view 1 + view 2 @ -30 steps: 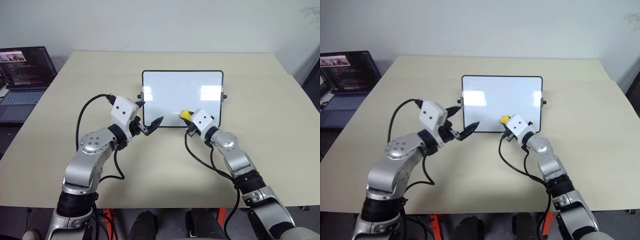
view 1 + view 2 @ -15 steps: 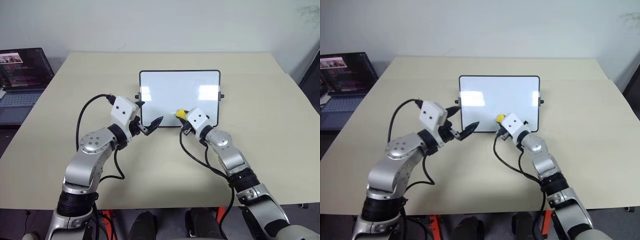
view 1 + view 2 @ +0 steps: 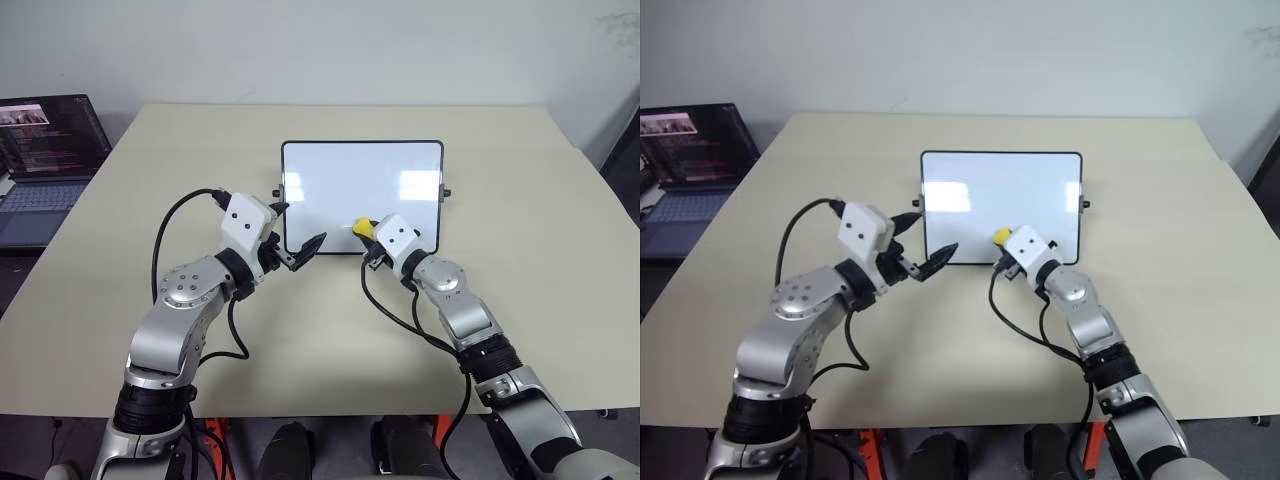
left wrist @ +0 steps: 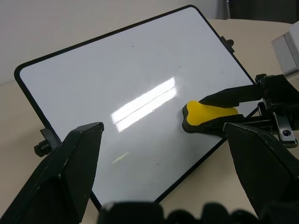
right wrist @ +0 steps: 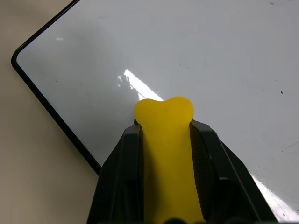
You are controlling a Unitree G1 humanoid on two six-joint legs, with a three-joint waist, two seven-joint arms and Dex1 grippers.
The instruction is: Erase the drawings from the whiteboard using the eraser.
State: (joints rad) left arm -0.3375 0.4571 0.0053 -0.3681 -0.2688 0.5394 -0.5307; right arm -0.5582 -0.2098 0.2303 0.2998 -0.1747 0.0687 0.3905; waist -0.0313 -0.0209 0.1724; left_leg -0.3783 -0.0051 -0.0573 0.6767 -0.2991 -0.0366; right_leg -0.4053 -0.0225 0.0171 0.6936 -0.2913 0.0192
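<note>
One whiteboard stands tilted on the table, one eraser is at work on it, and two grippers are in play. One laptop sits off at the table's left edge. No digits can be made out on the white surface; only a few tiny specks show on it.

The right gripper is clenched on the eraser, its two black fingers flanking the yellow block, whose rounded end juts past the fingertips and meets the board low down, near the bottom frame. The left gripper hangs released, jaws spread wide, with the board's lower left corner just ahead of its fingertips. Above and to both sides of the eraser lies bare white board.
</note>
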